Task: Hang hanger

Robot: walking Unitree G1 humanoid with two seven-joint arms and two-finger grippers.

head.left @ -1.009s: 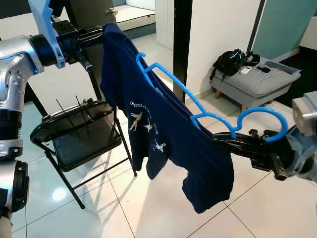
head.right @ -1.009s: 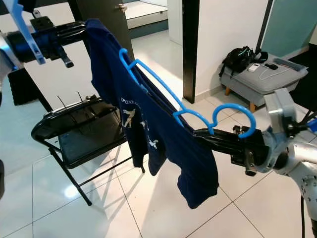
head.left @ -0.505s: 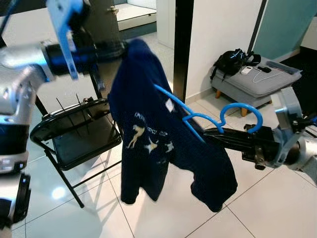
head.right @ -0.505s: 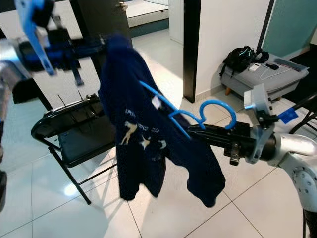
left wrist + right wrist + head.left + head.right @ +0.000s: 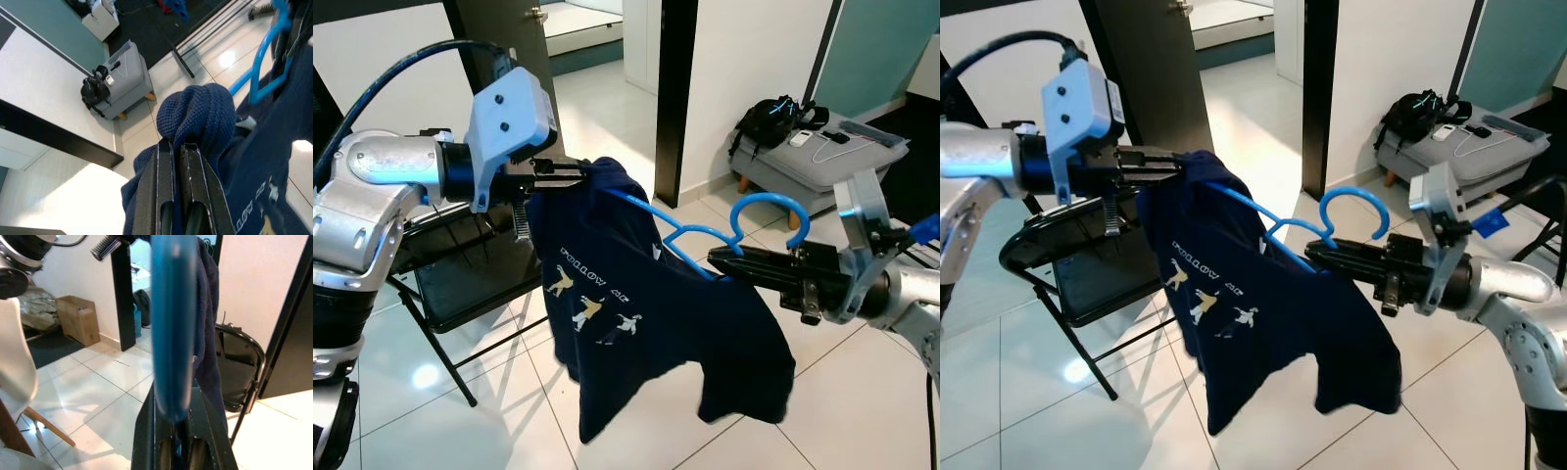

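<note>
Navy cloth, a T-shirt (image 5: 646, 333) with small pale figures printed across its chest, hangs in the air between the two grippers, draped over a blue plastic hanger (image 5: 705, 235). The left gripper (image 5: 576, 174) has its two black fingers (image 5: 172, 196) pressed together on a bunched fold at the shirt's shoulder; in the left wrist view the knitted cloth bulges just past the fingertips. The right gripper (image 5: 724, 262) reaches in from the opposite side, its fingers closed on the hanger at the base of the hook, so that the hook curls up just above the fingertips and the hanger's arm slants away from them toward the left gripper, under the shirt's collar. In the right wrist view the blue plastic rises out from between the fingers (image 5: 203, 431), with dark cloth hanging beside it.

Beyond and below the left gripper stands a black folding chair (image 5: 440, 284) on the white tiled floor (image 5: 636, 431). Past the right gripper, a grey padded footstool (image 5: 822, 162) on short wooden legs stands by the wall, with a black bag (image 5: 769, 122) and some small items on top. A dark door frame (image 5: 671, 88) stands behind the hanger.
</note>
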